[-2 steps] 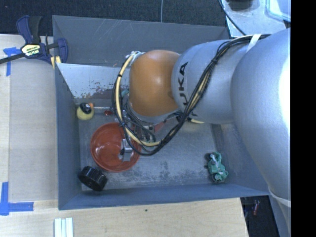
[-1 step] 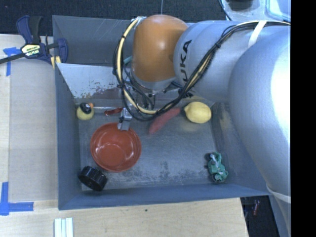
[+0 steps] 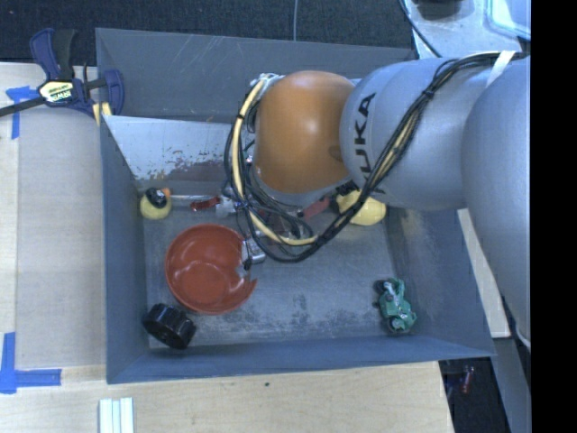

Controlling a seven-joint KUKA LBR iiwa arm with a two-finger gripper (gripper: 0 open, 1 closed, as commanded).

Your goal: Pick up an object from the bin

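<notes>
The arm [image 3: 424,133] carries the letters "KUKA". Its gripper [image 3: 253,253] is at the right rim of a red round bowl [image 3: 203,273] in the left half of the bin [image 3: 270,357]. Whether it is clenched or released, I cannot tell.

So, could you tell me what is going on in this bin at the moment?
The robot arm reaches into the grey bin from the right, and its gripper sits low at the right rim of a red bowl. Whether it has hold of the bowl cannot be told. A yellow duck, a black cap and a green toy lie apart on the bin's floor, untouched.
</notes>
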